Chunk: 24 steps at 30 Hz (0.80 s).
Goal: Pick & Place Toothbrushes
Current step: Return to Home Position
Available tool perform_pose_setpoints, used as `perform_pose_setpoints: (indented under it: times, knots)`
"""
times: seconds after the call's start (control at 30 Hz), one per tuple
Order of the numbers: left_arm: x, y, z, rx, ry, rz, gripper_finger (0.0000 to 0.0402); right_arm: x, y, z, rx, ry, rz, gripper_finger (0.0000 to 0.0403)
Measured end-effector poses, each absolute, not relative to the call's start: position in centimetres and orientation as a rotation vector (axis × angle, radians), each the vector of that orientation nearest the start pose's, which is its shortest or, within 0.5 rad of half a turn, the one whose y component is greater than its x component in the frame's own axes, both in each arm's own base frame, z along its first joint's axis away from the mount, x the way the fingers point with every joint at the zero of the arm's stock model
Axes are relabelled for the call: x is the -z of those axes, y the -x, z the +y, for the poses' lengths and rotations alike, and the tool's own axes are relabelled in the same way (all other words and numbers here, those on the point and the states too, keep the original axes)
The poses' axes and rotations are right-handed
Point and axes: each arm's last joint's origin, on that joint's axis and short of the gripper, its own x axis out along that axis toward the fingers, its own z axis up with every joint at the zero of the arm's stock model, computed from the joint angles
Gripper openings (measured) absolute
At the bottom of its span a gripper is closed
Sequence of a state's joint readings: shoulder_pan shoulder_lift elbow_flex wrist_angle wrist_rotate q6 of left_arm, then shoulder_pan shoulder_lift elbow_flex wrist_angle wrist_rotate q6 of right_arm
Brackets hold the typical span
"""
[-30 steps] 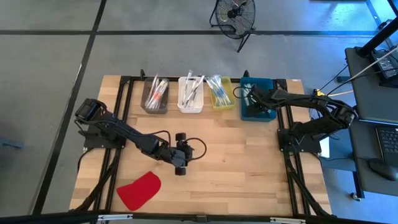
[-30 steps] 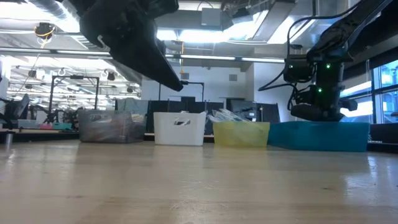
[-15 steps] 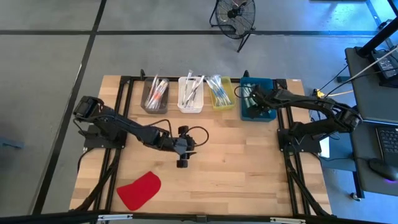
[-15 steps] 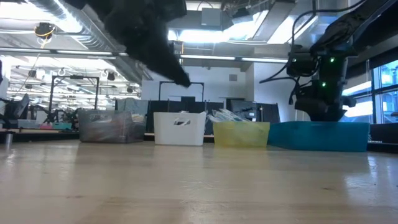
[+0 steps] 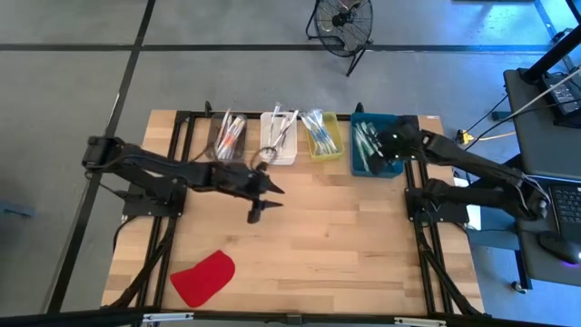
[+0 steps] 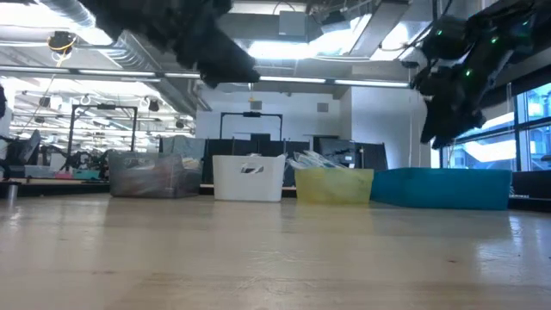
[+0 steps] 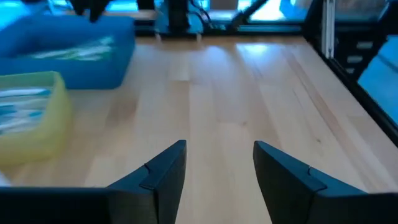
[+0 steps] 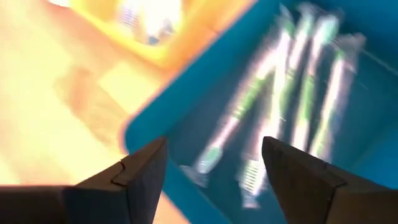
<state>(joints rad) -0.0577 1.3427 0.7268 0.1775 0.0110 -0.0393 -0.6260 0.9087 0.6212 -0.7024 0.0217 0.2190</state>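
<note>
Toothbrushes lie sorted in four bins along the table's far edge: grey bin, white bin, yellow bin and blue bin. Green-and-white toothbrushes lie flat on the blue bin's floor. My right gripper hangs open and empty above the blue bin, tilted; it also shows in the low view. My left gripper is open and empty above bare wood just in front of the white bin, pointing toward the table's right; its fingers frame bare table.
A flat red cloth-like piece lies at the table's near left. Black frame rails run along the left and right sides. The wooden table's middle lies bare. The yellow bin and blue bin show ahead of my left gripper.
My left gripper has swung from the table's middle toward the far edge, rising, and now points toward the right in front of the white bin. My right gripper has risen out of the blue bin and tipped, moving a little toward the table's right.
</note>
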Motion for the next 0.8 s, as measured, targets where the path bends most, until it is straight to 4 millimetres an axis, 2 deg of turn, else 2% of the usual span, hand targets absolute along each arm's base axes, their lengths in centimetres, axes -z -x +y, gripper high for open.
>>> perform_pose_setpoints:
  times: [0.2, 0.53, 0.67, 0.8]
  knots:
    - [-22.1, -23.9, -0.2, 0.039, 0.052, 0.286, 0.0182, -23.6, -13.1, -7.4, 0.499, -0.418, 0.79, 0.0274]
    - [-22.2, -17.7, 0.4, 0.037, 0.082, 0.071, 0.0182, -26.0, -14.0, -4.0, 0.256, -0.237, 0.576, 0.029]
    - [-21.7, -16.0, 0.4, 0.034, 0.07, 0.027, 0.0182, -26.2, -14.6, -3.0, 0.166, -0.177, 0.53, 0.0295]
    - [-20.8, -14.7, 0.4, 0.033, 0.079, -0.004, 0.0182, -24.7, -15.3, -2.1, 0.094, -0.123, 0.44, 0.0298]
